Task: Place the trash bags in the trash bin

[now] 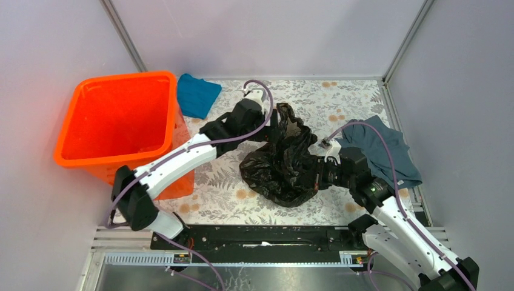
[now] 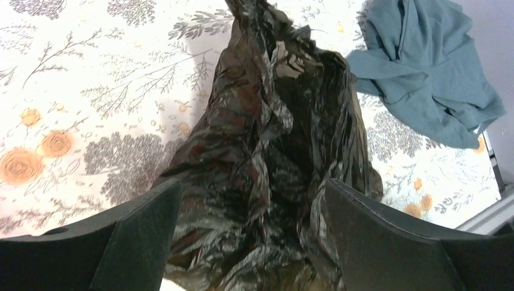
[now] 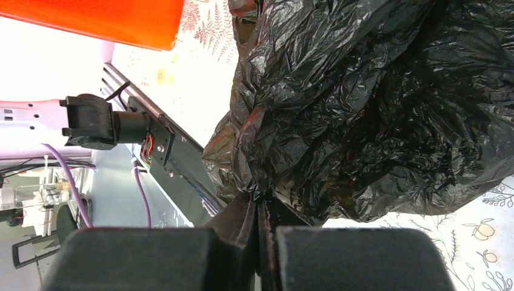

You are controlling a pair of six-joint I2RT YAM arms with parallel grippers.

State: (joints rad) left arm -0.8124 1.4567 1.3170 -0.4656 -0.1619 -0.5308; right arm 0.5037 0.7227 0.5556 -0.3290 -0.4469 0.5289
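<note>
The right gripper (image 3: pixel 260 221) has its two fingers (image 3: pixel 357 260) pressed together, and a fold of the black trash bag (image 3: pixel 363 109) is pinched at their tips. From that pinch the creased, shiny film swells up and away in front of the fingers and fills most of the wrist view. Part of the orange trash bin (image 3: pixel 103 18) shows beyond the fingertips, well apart from them.

The left gripper (image 2: pixel 251 188) has its fingers (image 2: pixel 139 236) standing wide apart. A tall ridge of the trash bag (image 2: pixel 267 151) runs between them and stretches ahead of the tips. The film fills the gap from one finger to the other, but I cannot tell whether it is being squeezed. Ahead of the fingertips and off to one side, the grey-blue cloth (image 2: pixel 424 73) lies crumpled on the flowered table (image 2: pixel 91 91), just beside the bag.

From above, the trash bag (image 1: pixel 285 160) sits as a heap on the table (image 1: pixel 339 103), between the left gripper (image 1: pixel 273 121) and the right gripper (image 1: pixel 318 176), which meet it from opposite sides. The trash bin (image 1: pixel 115 121) stands upright behind the left gripper's fingers, well apart from the bag and with none of the film in it. The teal cloth (image 1: pixel 197 94) lies just beside the bin. The grey-blue cloth (image 1: pixel 382 151) lies behind the right gripper.
</note>
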